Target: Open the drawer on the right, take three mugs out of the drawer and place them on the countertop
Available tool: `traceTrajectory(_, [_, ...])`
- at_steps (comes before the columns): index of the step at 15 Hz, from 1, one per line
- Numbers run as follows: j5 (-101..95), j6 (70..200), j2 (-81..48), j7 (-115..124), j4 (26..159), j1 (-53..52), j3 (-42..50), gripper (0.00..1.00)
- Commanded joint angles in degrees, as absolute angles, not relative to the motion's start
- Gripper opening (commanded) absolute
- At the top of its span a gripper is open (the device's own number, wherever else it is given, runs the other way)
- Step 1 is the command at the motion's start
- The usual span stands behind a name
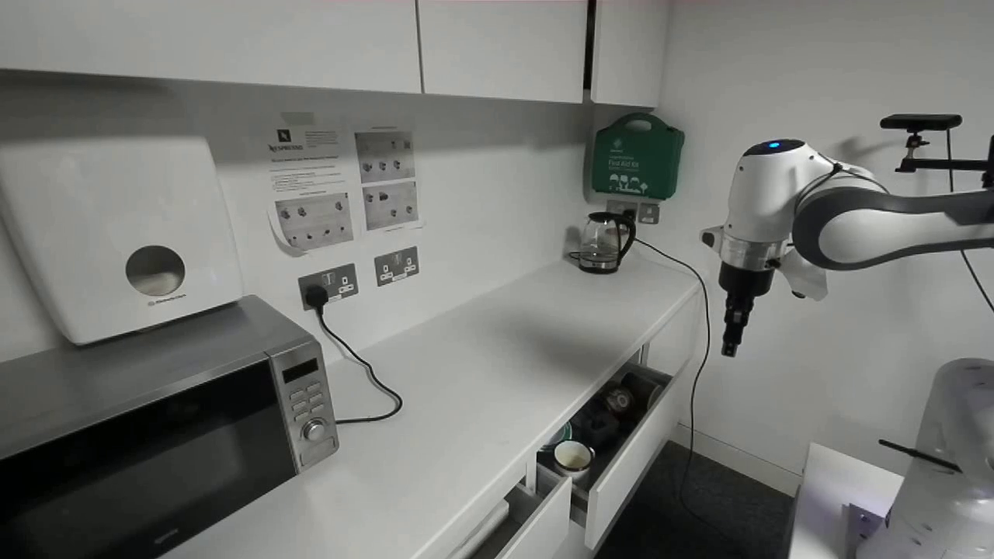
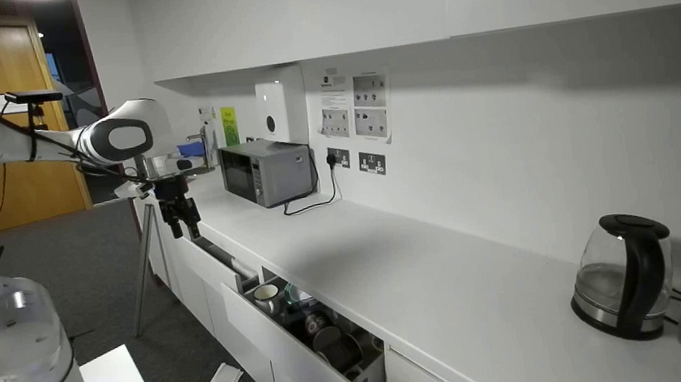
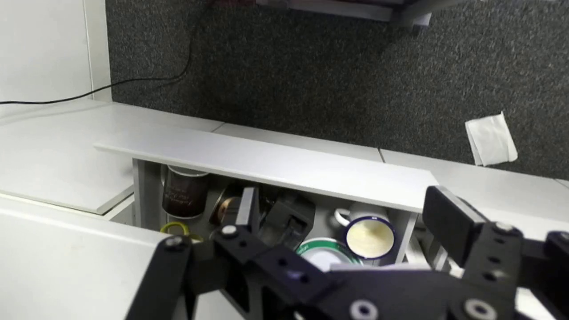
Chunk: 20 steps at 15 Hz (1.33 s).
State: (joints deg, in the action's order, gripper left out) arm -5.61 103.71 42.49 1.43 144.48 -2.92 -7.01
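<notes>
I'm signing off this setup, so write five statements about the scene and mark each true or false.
1. The black two-fingered tool is open, holding nothing. True.
2. The round white mug with a dark blue rim is inside an open, wide white-fronted drawer. True.
3. The tool is touching that mug. False: they are apart.
4. The glass kettle with a black handle is in that drawer. False: the kettle stands on the smooth white countertop.
5. Folded white paper lies on dark grey carpet. True.

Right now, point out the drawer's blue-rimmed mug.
The white mug with cream inside, beside the green-rimmed plate. The dark mug at the opposite end has a pale rim; no other blue rim shows.
</notes>
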Motion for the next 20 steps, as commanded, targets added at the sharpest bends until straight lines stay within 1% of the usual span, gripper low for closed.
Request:
traceTrajectory(1, [-5.3, 113.6, 39.8, 5.4, 144.6, -2.3, -6.2, 1.0])
traceTrajectory(4, [-6.2, 121.6, 36.3, 8.2, 144.3, -1.1, -6.4, 1.0])
traceTrajectory(13, [-6.9, 135.6, 16.9, 8.1, 140.6, 1.6, -4.7, 1.0])
traceTrajectory(16, [-6.8, 138.5, 9.6, 5.7, 137.0, 1.4, -3.7, 1.0])
traceTrajectory(20, [-5.0, 139.2, 2.2, 0.2, 132.1, 1.1, -1.8, 1.0])
